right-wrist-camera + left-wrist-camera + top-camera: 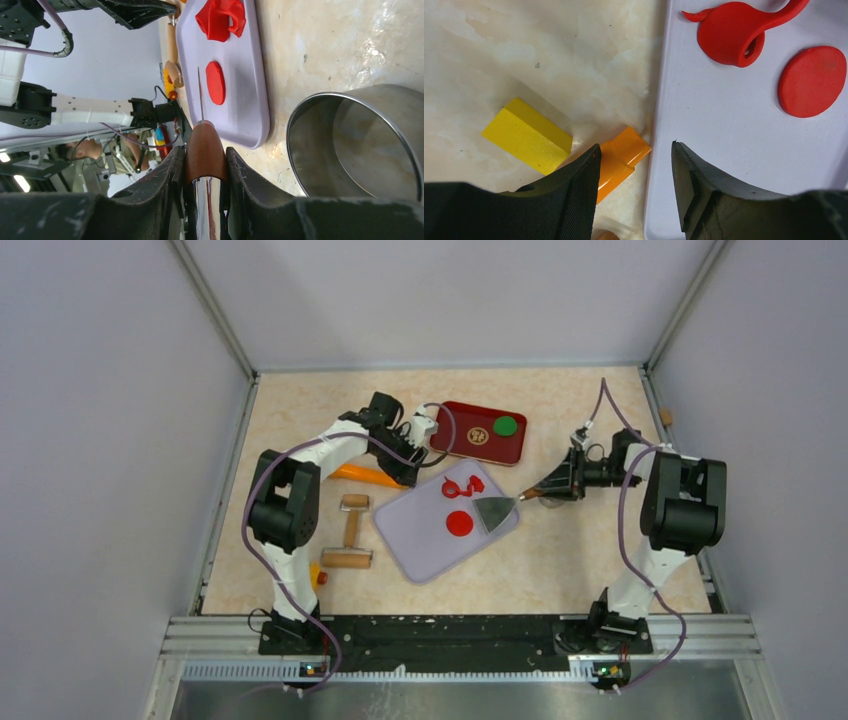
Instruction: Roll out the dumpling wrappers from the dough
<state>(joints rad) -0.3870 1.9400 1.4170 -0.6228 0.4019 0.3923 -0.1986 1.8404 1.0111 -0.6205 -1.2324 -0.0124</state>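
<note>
A round red dumpling wrapper [459,523] lies flat on the lilac board [430,550]; it also shows in the left wrist view [811,81] and the right wrist view [215,82]. Ragged red dough scraps [462,485] lie at the board's far part [734,32] [220,17]. My right gripper [553,485] [204,152] is shut on the brown handle of a spatula [205,145], whose metal blade [493,510] is above the board just right of the wrapper. My left gripper [408,475] [634,170] is open and empty over the board's far left edge.
A red tray [470,430] with a green disc [505,425] stands behind the board. A wooden rolling pin [348,535] lies left of the board. An orange piece [621,160] and a yellow block [527,135] lie under the left gripper. A metal ring [360,145] stands by the right gripper.
</note>
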